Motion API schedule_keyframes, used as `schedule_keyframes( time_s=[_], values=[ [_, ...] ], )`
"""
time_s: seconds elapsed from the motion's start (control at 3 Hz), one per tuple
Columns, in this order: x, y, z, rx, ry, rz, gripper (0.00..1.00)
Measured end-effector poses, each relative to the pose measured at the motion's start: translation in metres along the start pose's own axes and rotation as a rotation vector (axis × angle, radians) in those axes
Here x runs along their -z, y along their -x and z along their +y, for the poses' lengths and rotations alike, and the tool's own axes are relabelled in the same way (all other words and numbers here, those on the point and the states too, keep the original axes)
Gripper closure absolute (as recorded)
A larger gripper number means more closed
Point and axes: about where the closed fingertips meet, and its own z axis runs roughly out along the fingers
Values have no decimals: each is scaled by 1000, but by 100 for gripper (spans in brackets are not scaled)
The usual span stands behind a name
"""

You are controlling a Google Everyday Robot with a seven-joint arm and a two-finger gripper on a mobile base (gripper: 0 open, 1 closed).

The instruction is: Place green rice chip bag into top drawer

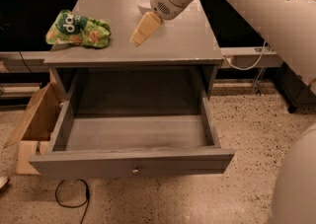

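The green rice chip bag (79,29) lies crumpled on the left part of the grey tabletop (187,40). The top drawer (133,163) is pulled fully out below the tabletop; its inside is empty and its small knob (134,171) faces me. My gripper (140,34) hangs over the middle of the tabletop, to the right of the bag and apart from it, holding nothing. The white arm reaches in from the upper right.
A white bowl (143,2) sits at the back of the tabletop, partly hidden by my arm. A brown cardboard box (35,119) stands on the floor left of the drawer. A black cable (74,197) loops on the floor in front.
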Motion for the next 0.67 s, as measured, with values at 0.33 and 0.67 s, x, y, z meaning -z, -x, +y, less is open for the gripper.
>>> schedule_keyframes(
  time_s=[0.33,0.67],
  values=[
    [-11,2,-2,-3,2,-10,0],
    [-45,19,-12,13,-3,-37,0]
  ],
)
